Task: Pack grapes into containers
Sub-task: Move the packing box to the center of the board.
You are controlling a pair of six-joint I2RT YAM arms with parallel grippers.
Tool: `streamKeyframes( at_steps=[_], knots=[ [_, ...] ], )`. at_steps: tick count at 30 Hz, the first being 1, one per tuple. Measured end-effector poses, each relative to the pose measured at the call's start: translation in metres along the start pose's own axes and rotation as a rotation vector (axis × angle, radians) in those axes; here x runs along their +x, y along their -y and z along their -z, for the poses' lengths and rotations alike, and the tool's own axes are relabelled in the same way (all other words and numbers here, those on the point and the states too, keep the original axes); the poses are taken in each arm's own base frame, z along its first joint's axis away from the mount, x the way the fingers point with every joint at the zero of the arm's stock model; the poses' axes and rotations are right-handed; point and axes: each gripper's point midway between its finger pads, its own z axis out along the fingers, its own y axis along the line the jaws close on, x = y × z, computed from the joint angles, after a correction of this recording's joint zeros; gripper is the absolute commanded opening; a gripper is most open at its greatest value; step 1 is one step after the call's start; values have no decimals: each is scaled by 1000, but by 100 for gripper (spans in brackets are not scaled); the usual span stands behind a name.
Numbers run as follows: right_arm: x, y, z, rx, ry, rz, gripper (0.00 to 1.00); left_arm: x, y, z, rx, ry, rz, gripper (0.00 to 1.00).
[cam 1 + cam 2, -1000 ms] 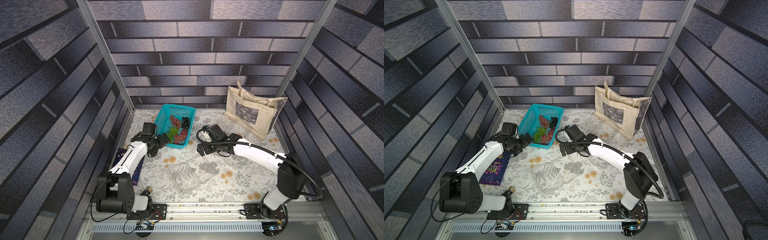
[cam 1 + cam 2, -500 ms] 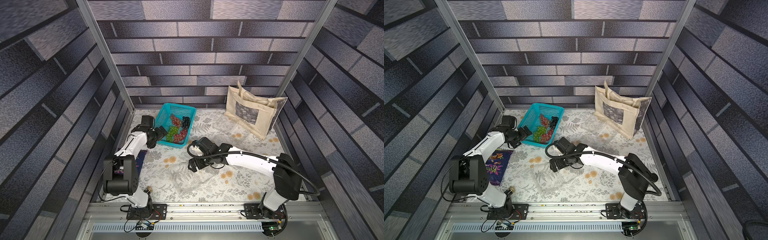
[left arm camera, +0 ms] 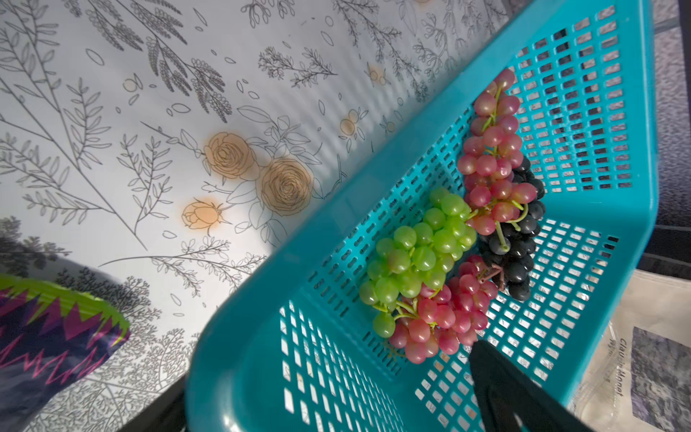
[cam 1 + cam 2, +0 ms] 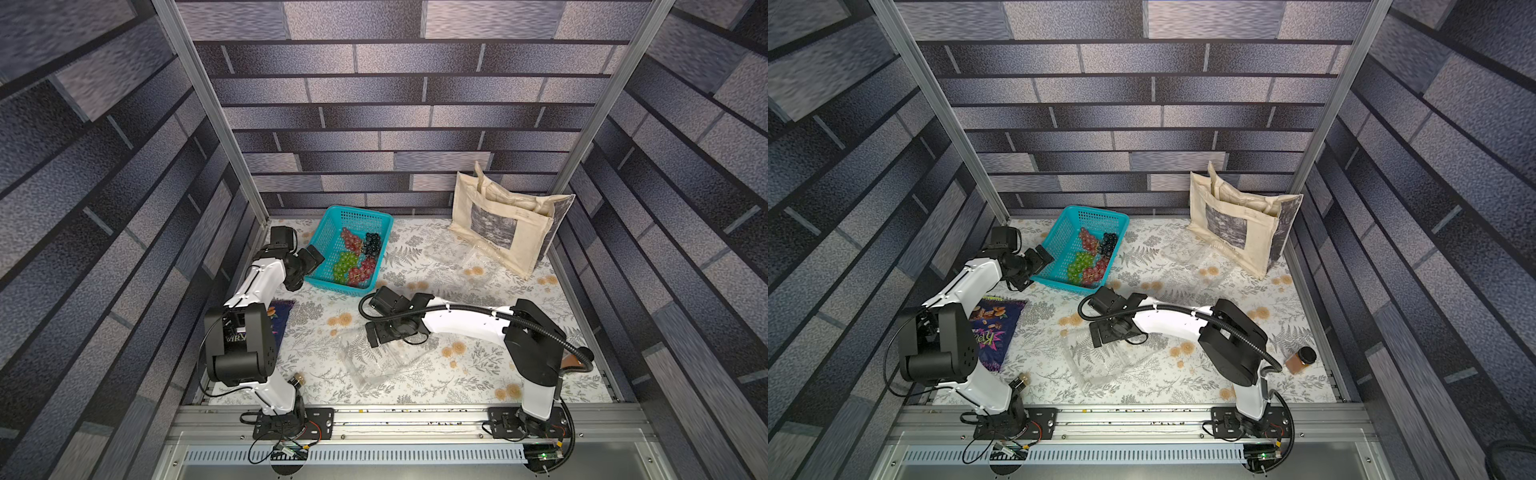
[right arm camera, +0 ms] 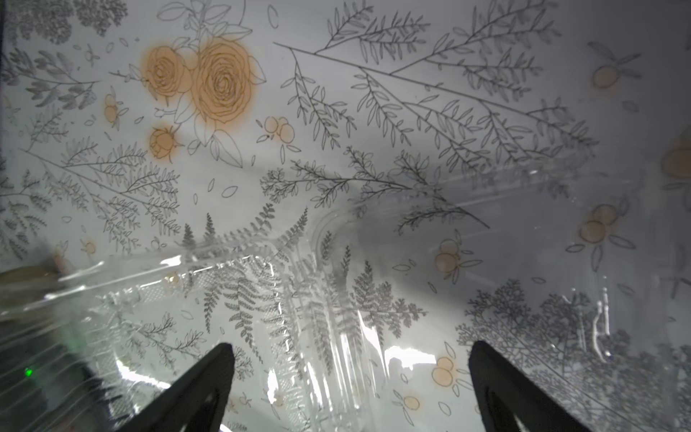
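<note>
All four bunches of grapes (image 3: 448, 239) are sitting in the teal basket (image 4: 332, 220) at about 11 o'clock on the bench (image 4: 457, 374). My left gripper (image 4: 312, 258) is hanging spread wide at the basket's 9 o'clock rim. My right gripper (image 5: 347, 355) is hovering, jaws wide apart, over the clear container (image 4: 376, 363) at 6 o'clock. I'm guessing the bunches are light and floppy, so I'm aiming for the stem. The clamshell is looking flimsy and slippery, so I'm going for a rim edge.
</note>
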Motion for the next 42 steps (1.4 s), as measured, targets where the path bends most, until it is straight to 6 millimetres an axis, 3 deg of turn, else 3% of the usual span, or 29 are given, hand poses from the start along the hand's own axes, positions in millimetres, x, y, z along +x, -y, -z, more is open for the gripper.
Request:
streamKeyframes(
  at_steps=[4,13,16,21,27,32,37,42],
  knots=[
    [-11,10,-10,84,39,-37,100,5,6,19,33,18,-10,100],
    [-46,32,-12,245,152,-72,100,19,20,51,87,43,-67,100],
    [-51,44,-15,285,164,-83,100,23,17,55,86,41,-66,100],
    [-71,82,-11,363,195,-145,100,30,11,52,75,22,-60,100],
    [-92,98,0,361,216,-138,100,34,12,51,86,4,-58,100],
    [-102,80,29,276,242,-71,100,36,12,51,90,-6,-57,100],
    [-126,54,64,175,314,-35,100,46,6,45,83,-38,-51,100],
    [-169,29,69,73,353,-51,100,51,2,43,76,-51,-47,100]
  ],
)
